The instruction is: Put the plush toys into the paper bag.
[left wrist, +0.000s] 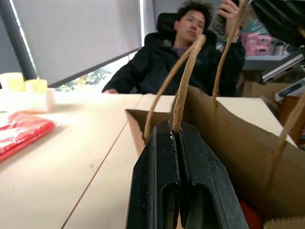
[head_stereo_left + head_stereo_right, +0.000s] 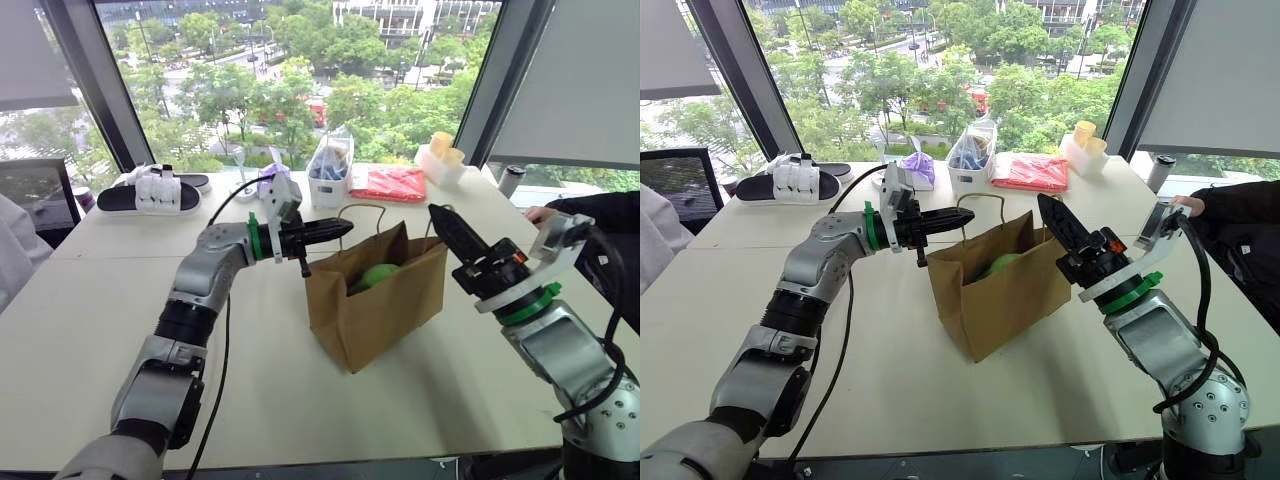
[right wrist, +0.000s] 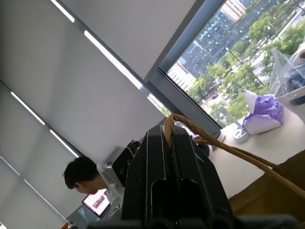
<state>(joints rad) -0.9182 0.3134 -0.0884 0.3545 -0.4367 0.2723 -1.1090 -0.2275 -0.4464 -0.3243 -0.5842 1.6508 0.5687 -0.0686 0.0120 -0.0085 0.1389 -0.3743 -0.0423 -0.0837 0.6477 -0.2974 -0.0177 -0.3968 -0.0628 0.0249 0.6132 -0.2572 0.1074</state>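
Observation:
The brown paper bag [image 2: 375, 305] stands upright on the table's middle with its mouth open. A lime green plush [image 2: 379, 274] lies inside it, near the top. In the left wrist view an orange-red patch [image 1: 249, 214] shows low in the bag; I cannot tell what it is. My left gripper [image 2: 345, 228] reaches level from the left and is shut on one twisted paper handle [image 1: 183, 86]. From the right, my right gripper [image 2: 436, 213] points up and inward over the bag's far corner, shut on the other handle [image 3: 205, 139].
Along the window edge stand a clear container with blue items [image 2: 330, 170], a red cloth packet [image 2: 392, 184], a tub with yellow cups [image 2: 441, 156], a purple-and-white thing [image 2: 272, 180] and black sandals [image 2: 153, 190]. A person's dark sleeve [image 2: 590, 215] rests at the table's right.

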